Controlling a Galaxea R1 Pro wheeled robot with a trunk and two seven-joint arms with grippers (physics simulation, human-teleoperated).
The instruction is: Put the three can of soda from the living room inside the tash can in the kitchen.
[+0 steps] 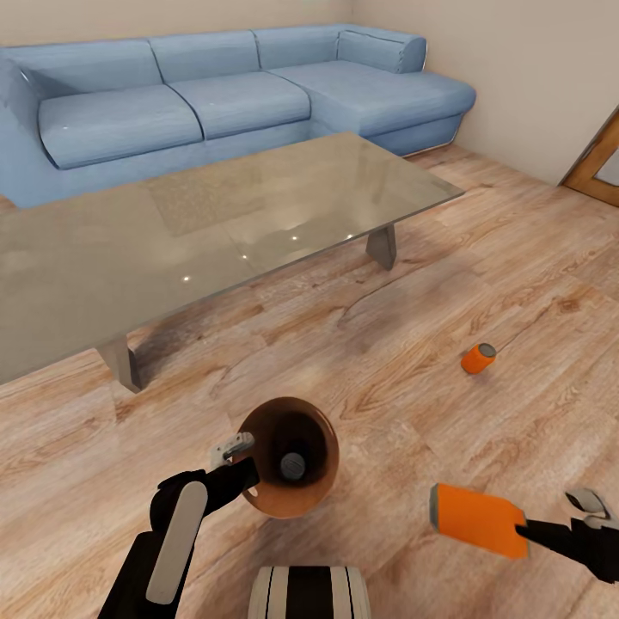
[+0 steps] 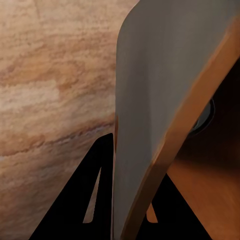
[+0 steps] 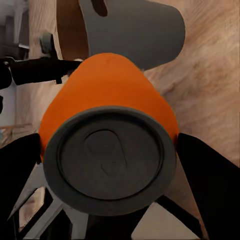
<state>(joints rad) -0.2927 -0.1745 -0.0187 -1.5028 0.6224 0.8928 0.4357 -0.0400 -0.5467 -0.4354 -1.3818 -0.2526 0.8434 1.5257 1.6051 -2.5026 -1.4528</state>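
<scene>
One can (image 1: 293,466) is already lying inside the bin (image 1: 303,501) your left gripper (image 1: 234,462) is pinching by the rim, tilted to receive. Right gripper (image 1: 526,530) is clamping a second can (image 1: 478,519) beside it; third can (image 1: 478,358) is standing well beyond.

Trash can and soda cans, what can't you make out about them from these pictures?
- Head view: trash can base, hidden by its own rim and the left gripper.
- Head view: can inside the bin, body in shadow.
- Right wrist view: held can blocks the right gripper fingers' contact.
</scene>
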